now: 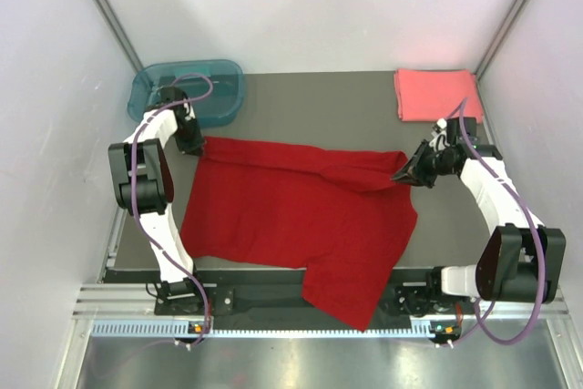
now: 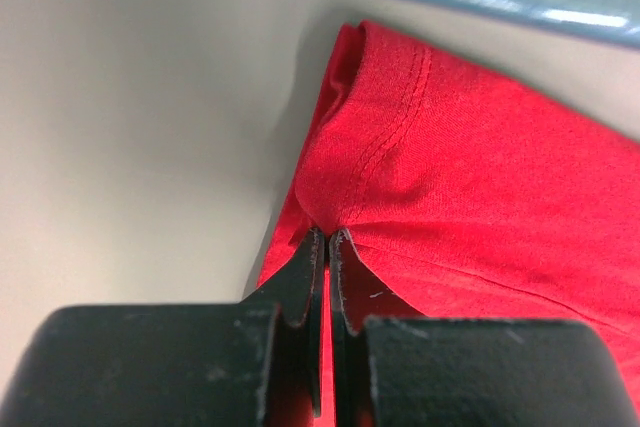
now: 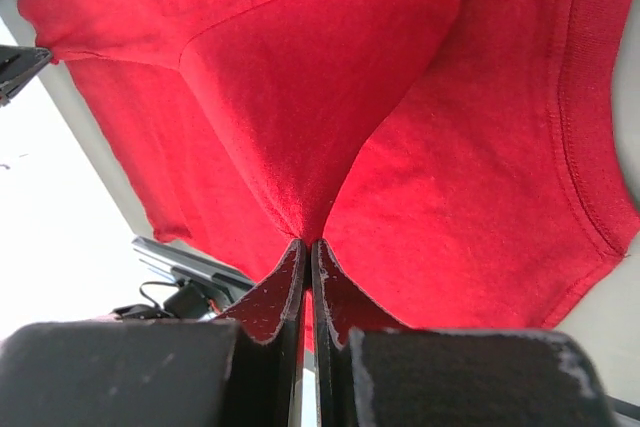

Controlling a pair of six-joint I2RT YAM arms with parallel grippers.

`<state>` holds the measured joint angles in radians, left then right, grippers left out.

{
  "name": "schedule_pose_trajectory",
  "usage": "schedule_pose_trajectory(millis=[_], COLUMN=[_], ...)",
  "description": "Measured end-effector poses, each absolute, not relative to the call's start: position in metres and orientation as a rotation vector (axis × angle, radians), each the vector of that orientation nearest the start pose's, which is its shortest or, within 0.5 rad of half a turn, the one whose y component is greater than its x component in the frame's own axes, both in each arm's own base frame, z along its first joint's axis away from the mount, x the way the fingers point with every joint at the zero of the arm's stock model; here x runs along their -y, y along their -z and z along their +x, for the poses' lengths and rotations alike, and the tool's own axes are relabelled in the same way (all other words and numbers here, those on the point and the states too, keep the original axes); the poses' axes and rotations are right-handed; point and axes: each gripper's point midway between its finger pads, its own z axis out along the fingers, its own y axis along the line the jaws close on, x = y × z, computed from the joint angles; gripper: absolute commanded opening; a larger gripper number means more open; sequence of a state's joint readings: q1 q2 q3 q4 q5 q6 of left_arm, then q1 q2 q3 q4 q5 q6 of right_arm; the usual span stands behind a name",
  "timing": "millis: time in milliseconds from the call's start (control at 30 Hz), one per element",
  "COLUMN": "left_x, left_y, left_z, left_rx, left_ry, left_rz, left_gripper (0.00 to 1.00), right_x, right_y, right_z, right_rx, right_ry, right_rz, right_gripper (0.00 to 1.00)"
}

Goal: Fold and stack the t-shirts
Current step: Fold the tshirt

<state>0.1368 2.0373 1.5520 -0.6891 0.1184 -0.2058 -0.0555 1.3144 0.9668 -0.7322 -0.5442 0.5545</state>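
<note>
The deep red t-shirt (image 1: 291, 202) lies spread across the middle of the tabletop (image 1: 319, 102), with 1 corner spilling over the near edge onto the rail. I have both arms on its far edge. The left end effector (image 2: 327, 247) is clamped tight on the far-left corner, right by a stitched hem. The right end effector (image 3: 307, 252) is pinched shut on a bunch of cloth at the far-right end, beside a curved stitched band.

Holding the 2 ends of 1 edge like this gives me a line of fabric to carry toward the near side, which I judge to be the first fold. The cloth between the grips sags and creases, so it is not taut. From overhead I can't be sure whether that edge is lifted or resting on the tabletop.

The coral-pink t-shirt (image 1: 435, 95) sits as a neat folded rectangle in the far-right corner, well apart from the red one; that is where the stack belongs, I'd say. The teal tub (image 1: 228, 88) sits in the far-left corner just beyond my left arm, so I'd mind the wrist there when I pull.
</note>
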Motion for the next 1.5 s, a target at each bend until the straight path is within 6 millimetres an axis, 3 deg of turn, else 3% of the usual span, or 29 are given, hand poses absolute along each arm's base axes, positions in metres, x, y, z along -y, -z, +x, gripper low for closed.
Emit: schedule_pose_trajectory(millis=[467, 700, 1500], left_x=[-0.034, -0.033, -0.038], left_y=[-0.047, -0.034, -0.036], left_z=[0.429, 0.415, 0.411], left_rx=[-2.725, -2.770, -2.769], left_ry=[0.147, 0.140, 0.098], left_rz=[-0.447, -0.458, -0.466], left_gripper=[0.00, 0.00, 0.00], right_x=[-0.088, -0.087, -0.086], right_y=[-0.145, -0.144, -0.138], right_z=[0.281, 0.281, 0.273], right_rx=[-2.603, -2.607, -2.646], right_ry=[-0.830, -0.818, -0.802], right_rz=[0.579, 0.571, 0.577], right_gripper=[0.00, 0.01, 0.01])
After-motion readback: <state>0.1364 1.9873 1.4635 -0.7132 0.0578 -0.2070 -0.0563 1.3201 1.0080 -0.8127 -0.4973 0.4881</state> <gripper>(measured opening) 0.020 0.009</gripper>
